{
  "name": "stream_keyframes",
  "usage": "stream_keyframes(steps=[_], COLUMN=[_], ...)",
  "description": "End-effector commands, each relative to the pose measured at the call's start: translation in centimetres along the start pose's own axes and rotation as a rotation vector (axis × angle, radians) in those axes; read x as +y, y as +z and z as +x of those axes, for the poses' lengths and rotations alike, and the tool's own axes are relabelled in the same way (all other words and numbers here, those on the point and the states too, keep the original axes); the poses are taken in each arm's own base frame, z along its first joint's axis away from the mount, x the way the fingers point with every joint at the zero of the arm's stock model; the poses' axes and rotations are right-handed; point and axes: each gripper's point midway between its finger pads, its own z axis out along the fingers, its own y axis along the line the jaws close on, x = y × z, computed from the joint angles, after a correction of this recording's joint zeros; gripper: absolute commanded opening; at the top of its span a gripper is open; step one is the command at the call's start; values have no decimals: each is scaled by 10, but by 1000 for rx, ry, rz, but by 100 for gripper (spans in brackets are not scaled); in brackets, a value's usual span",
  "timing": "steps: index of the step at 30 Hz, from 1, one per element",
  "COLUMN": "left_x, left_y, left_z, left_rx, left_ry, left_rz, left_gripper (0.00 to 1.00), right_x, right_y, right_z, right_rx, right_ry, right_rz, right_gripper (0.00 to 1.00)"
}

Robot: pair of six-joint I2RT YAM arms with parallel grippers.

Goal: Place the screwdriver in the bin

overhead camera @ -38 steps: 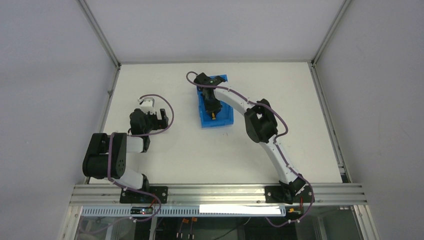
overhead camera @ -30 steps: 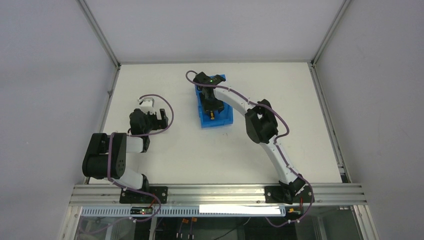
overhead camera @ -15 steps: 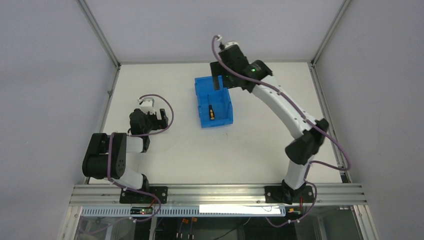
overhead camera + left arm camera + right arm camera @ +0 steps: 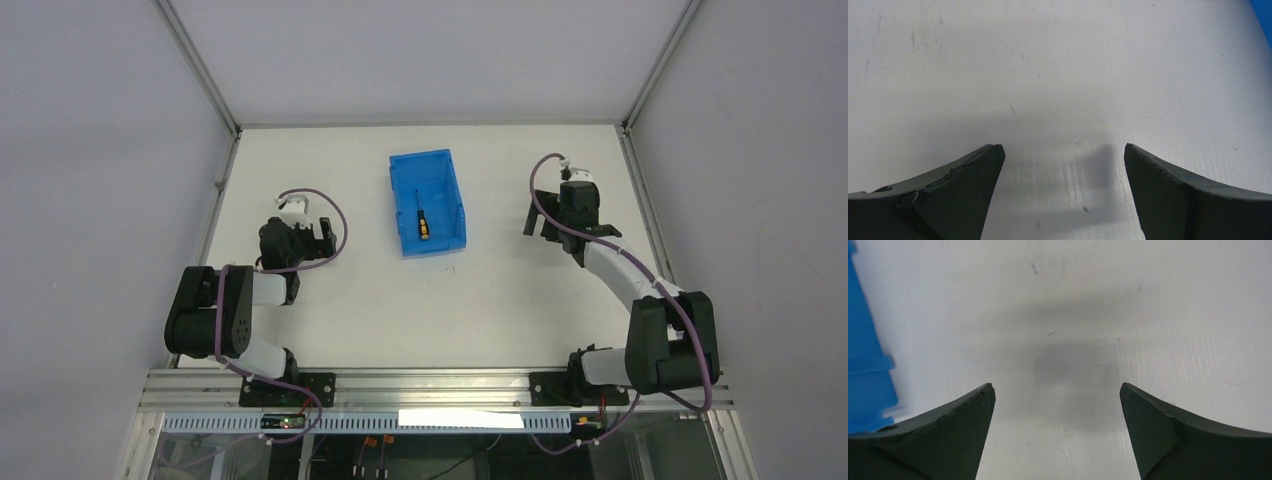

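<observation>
We see: bin (image 4: 443,190) smooth blue plastic; table (image 4: 1058,60) matt white, fine scratches; left gripper (image 4: 1063,146) fingers (image 4: 948,200) dull black, rough edge.

1. A white table (image 4: 330,320) fills the middle of the overhead view.
2. Faint scuff marks (image 4: 1013,109) dot its surface.
3. Plain grey walls (image 4: 100,150) enclose it on three sides.
4. An aluminium rail (image 4: 440,385) runs along its near edge.

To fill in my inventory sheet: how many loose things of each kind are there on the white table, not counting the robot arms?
screwdriver: 1
bin: 1
Total: 2
</observation>
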Motion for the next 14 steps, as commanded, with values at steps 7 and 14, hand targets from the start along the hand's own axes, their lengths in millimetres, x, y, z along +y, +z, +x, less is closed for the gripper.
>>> stream_keyframes(steps=[7,14], left_x=[3,2], left_y=[3,3], left_z=[-21,-21], left_rx=[-66,-65], left_ry=[9,10], left_rz=[-5,-4], left_gripper=[99,99], right_x=[-18,-13], right_y=[12,9], right_z=[-32,-32], right_rx=[-297,-311], right_ry=[109,87], right_rz=[-4,-46], right_gripper=[98,99])
